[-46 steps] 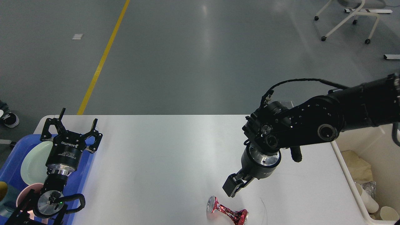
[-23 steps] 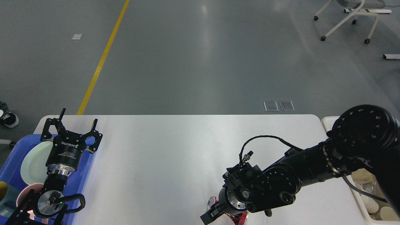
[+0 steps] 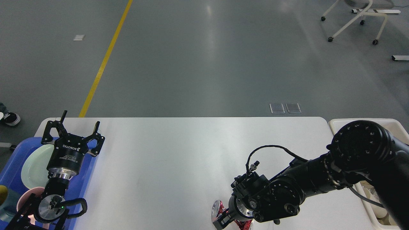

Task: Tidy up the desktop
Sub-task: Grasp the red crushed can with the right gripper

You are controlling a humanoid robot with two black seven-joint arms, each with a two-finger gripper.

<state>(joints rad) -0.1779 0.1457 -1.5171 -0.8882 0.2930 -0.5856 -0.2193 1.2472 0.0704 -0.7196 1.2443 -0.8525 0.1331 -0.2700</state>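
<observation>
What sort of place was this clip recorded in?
Probably a robotics lab or workshop hall, not a home: a grey coated floor with a yellow line, a wheeled chair pushed aside, and a white desktop set up with a blue tray for the robot.

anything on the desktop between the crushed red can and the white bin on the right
Nothing visible on the desktop itself. The crushed red can lies at the near edge under the right tool, and only that arm's own black body crosses the stretch toward the white bin.
</observation>
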